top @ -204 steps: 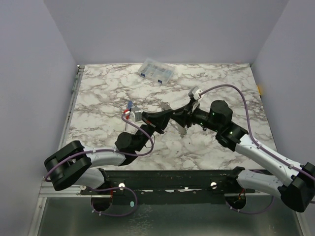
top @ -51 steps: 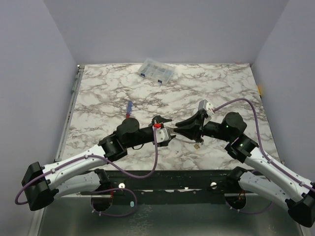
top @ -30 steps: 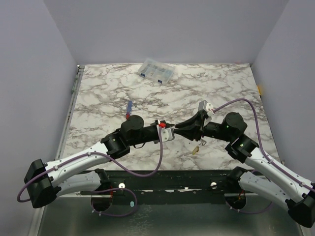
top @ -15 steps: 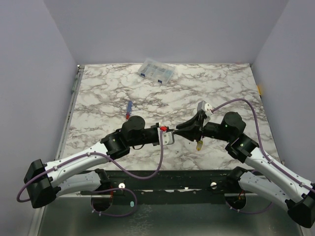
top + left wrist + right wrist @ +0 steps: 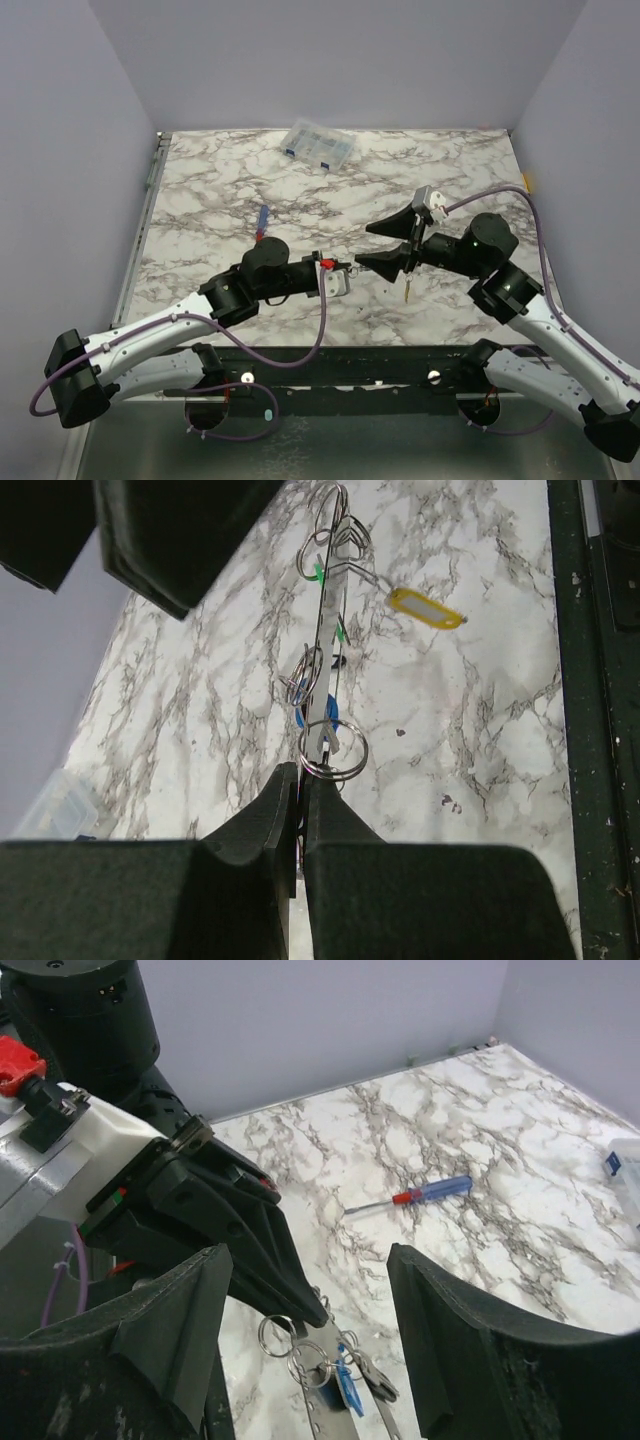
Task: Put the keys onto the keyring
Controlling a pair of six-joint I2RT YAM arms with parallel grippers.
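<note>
L arm reaches in from the near-left corner of the marble surface (image 5: 200, 190), and the left hand (image 5: 346, 268) sits near the middle, above the surface, fingers pressed right together. It pinches the near edge of the keyring (image 5: 326, 630), a thin grey hoop that the left wrist cam sees almost edge-on, running straight out from the fingertips. The keys (image 5: 318, 695) hang bunched along the hoop on small split rings. One w/ a blue tag (image 5: 303, 713) sits close to the fingers. One w/ a yellow tag (image 5: 425, 607) sticks out to the side near the far end, and green bits show in between. From the top cam the yellow tag dangles below the ring, under the right hand's near finger, by its base, and clear of the surface. The right hand (image 5: 365, 247) faces the left one head-on w/ its fingers spread wide and gripping nothing. In its own wrist cam the ring and keys sit low in the gap btwn the two fingers, apart from both. A slim red-and-blue screwdriver (image 5: 262, 222) lies flat behind the L arm, well apart from the ring. A clear box (image 5: 318, 145) w/ compartments sits at the far edge by the back wall.
</note>
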